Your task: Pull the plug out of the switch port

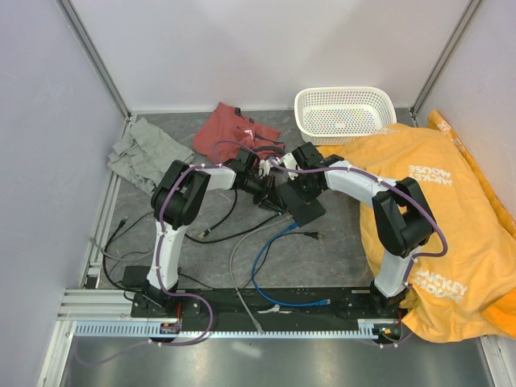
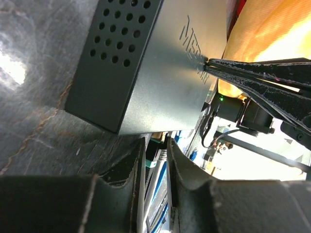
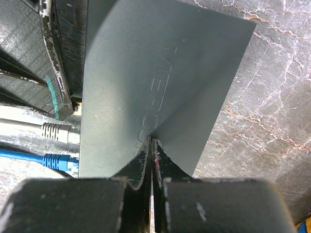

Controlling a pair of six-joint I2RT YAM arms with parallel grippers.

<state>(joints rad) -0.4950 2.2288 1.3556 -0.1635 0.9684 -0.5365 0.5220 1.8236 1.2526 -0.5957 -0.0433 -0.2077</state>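
black switch (image 1: 302,205), far from every table (image 1: 339,250) edge, sits pinned under the closed right gripper (image 3: 152,141); the narrow left gripper (image 2: 155,143), hold unclear, should pull level.

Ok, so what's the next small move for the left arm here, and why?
Probably draw the left claw straight back from the switch. It looks closed on a plug at the switch's port edge. The shut right claw presses down on the switch's top, so the box should hold as the plug slides out.

Lab enclosure: white panels (image 1: 266,48), aluminium framing (image 1: 90,50)
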